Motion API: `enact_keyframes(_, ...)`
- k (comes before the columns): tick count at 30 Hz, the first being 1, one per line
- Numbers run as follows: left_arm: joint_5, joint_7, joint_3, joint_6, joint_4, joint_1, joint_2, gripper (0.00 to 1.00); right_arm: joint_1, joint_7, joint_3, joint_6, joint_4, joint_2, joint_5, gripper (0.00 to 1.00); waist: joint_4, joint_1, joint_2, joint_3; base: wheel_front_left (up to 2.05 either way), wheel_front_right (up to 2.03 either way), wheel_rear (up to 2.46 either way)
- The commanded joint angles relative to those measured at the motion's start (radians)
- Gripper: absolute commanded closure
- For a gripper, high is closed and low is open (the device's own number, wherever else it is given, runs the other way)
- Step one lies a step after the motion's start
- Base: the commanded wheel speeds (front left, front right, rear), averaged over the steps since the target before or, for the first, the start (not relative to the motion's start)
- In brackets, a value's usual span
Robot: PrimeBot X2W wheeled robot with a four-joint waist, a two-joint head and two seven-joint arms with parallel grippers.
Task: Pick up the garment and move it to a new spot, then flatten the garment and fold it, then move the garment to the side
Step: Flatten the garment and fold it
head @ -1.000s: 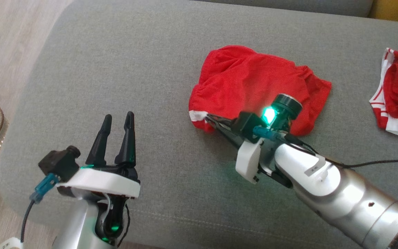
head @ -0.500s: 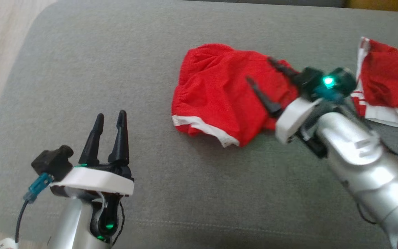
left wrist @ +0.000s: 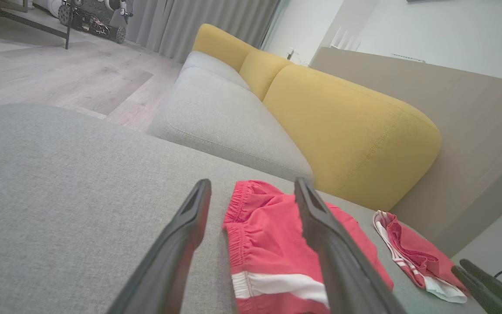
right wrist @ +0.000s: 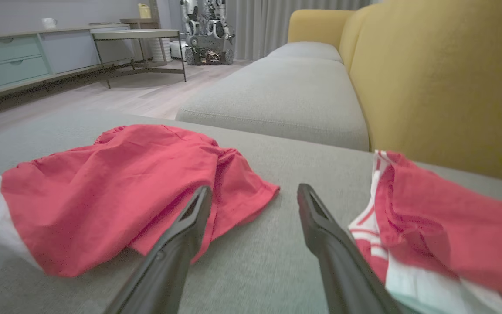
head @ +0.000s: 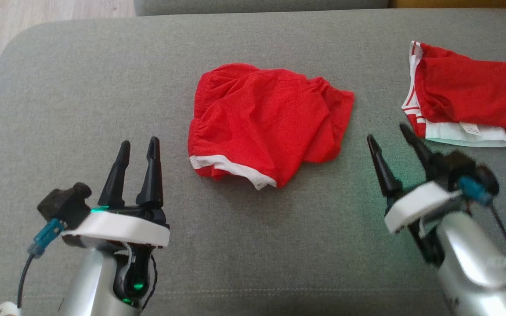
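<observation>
**Status.** The red garment point(head: 266, 131) lies loose near the middle of the grey sofa cushion point(head: 81, 87), and neither gripper holds it. It is wrinkled. The gathered waistband is toward the left and far side, and a white-trimmed hem is turned up along the near edge. It may be doubled over once, but this cannot be confirmed, and the outline is not a neat fold. By this judgement, the flattening and folding are at best partly done, and the move to the side is not yet done. A second red garment point(head: 468, 101) with white trim lies well apart at the right edge of the cushion.

**Grippers.**
- The left gripper point(head: 139, 147) has its fingers spread and empty. It is near the garment, on the garment's left and nearer the robot.
- The right gripper point(head: 387, 133) has its fingers wide and empty. It is just beside the garment's right edge, between the two garments, and touches neither.
</observation>
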Motion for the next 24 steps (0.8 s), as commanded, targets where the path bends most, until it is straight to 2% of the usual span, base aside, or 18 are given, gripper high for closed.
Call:
enact_keyframes(1, 0.007, -0.005, 0.028, -0.002, -0.037, -0.025, 0.011, 0.00, 0.018, -0.010, -0.018, 0.007, -0.050, 0.023, -0.016, 0.00, -0.003, 0.0000, 0.0000, -0.001, 0.00, 0.00, 0.00)
enact_keyframes(6, 0.006, -0.005, 0.022, -0.003, -0.039, -0.020, 0.011, 0.00, 0.109, 0.011, -0.088, 0.007, -0.120, 0.088, -0.082, 0.00, -0.007, 0.0000, 0.0000, 0.001, 0.00, 0.00, 0.00)
enact_keyframes(12, 0.009, -0.005, 0.014, -0.004, -0.038, -0.029, 0.011, 0.00, 0.131, 0.076, -0.064, 0.007, -0.157, 0.114, -0.102, 0.00, 0.007, 0.0000, 0.0000, 0.020, 0.00, 0.00, 0.00)
enact_keyframes(17, 0.009, -0.005, 0.006, -0.006, -0.032, -0.039, 0.011, 0.00, 0.103, 0.128, -0.041, 0.007, -0.114, 0.119, -0.078, 0.00, 0.033, 0.0000, 0.0000, 0.044, 0.00, 0.00, 0.00)
enact_keyframes(24, 0.009, -0.005, 0.004, -0.008, -0.017, -0.052, 0.011, 0.00, 0.037, 0.135, -0.014, 0.007, -0.029, 0.125, -0.035, 0.00, 0.072, 0.0000, 0.0000, 0.069, 0.00, 0.00, 0.00)
